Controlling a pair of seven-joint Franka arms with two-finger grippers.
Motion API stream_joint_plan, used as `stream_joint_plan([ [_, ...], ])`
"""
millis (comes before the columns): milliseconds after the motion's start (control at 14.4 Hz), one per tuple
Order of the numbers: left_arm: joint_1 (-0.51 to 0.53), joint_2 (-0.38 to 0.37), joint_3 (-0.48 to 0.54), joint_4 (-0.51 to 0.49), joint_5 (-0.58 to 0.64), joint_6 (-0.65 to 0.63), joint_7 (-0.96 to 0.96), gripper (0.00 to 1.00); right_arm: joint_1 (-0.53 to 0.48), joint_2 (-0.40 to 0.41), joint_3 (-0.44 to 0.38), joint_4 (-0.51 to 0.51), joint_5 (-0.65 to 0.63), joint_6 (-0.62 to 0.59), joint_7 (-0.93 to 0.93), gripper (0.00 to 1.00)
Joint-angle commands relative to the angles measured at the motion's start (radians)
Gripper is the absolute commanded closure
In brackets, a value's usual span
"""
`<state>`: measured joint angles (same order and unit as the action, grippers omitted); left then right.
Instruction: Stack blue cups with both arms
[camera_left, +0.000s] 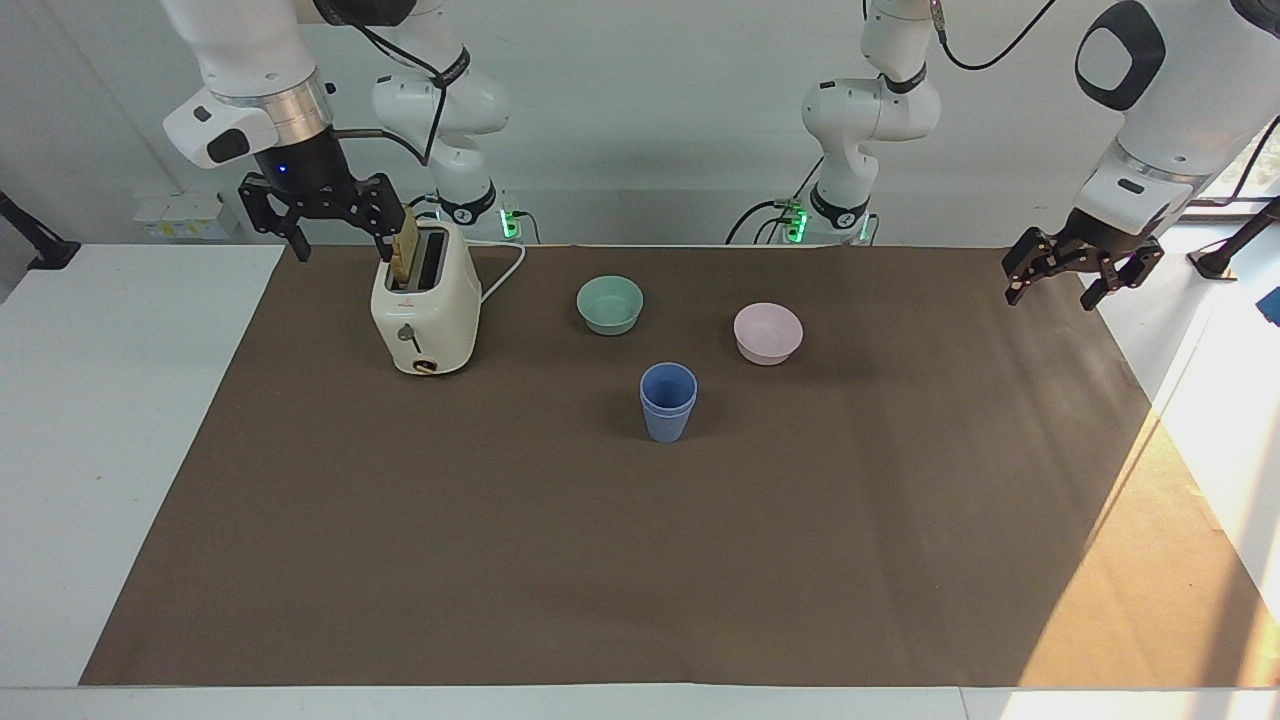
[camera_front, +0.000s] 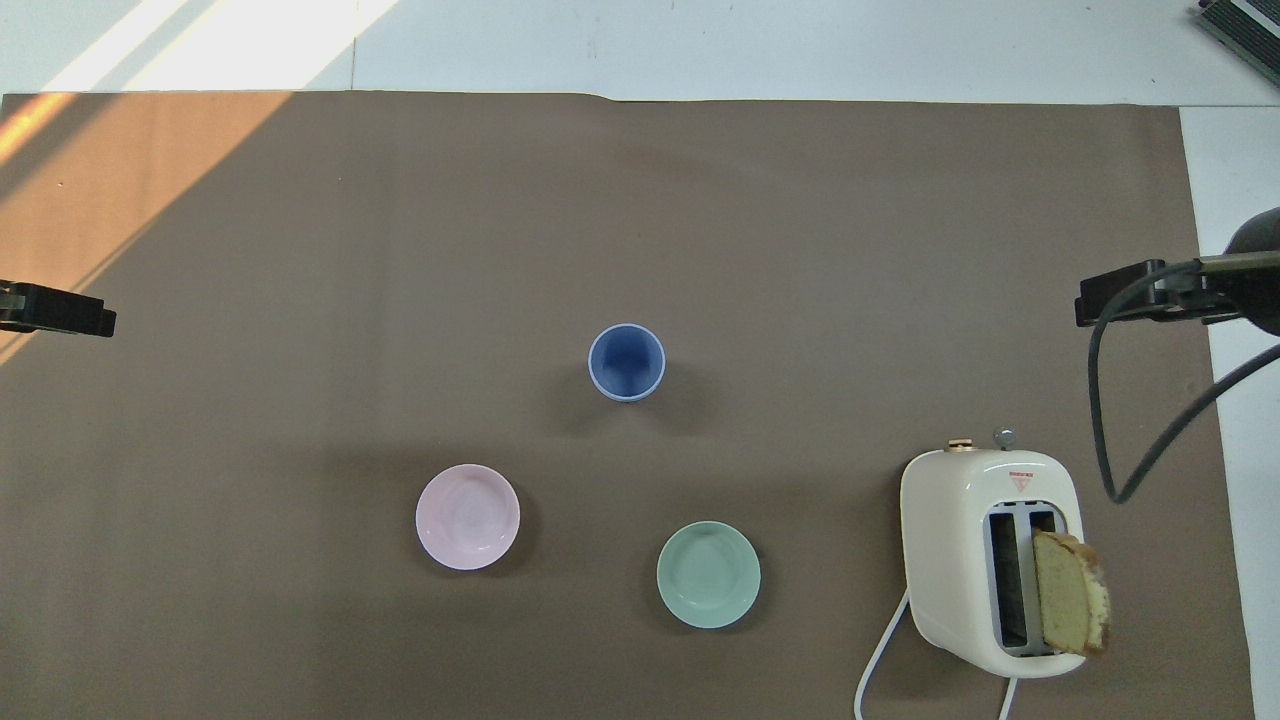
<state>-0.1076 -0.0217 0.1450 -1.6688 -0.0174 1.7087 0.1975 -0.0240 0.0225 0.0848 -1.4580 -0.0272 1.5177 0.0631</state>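
The two blue cups (camera_left: 668, 402) stand upright in the middle of the brown mat, one nested inside the other; from above the blue cups (camera_front: 627, 361) show as one round rim. My right gripper (camera_left: 340, 248) hangs open and holds nothing, above the mat's edge beside the toaster at the right arm's end. In the overhead view the right gripper (camera_front: 1105, 300) reaches in from the side. My left gripper (camera_left: 1050, 292) waits open and holds nothing over the mat's edge at the left arm's end. Only the tip of the left gripper (camera_front: 60, 310) shows from above.
A cream toaster (camera_left: 425, 310) with a slice of bread (camera_front: 1070, 592) in one slot stands near the right arm. A mint-green bowl (camera_left: 610, 304) and a pale pink bowl (camera_left: 768, 332) sit nearer to the robots than the cups.
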Motion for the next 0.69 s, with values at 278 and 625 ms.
stream_joint_plan([
  [278,0.013,-0.003,-0.012,0.009,0.013,-0.024,0.0,0.0,-0.057,-0.027,0.013,-0.074,0.058,0.045,-0.017,0.0],
  [625,0.013,-0.006,-0.012,0.006,0.013,-0.024,0.0,0.0,-0.054,-0.03,0.021,-0.084,0.058,0.041,-0.02,0.0],
])
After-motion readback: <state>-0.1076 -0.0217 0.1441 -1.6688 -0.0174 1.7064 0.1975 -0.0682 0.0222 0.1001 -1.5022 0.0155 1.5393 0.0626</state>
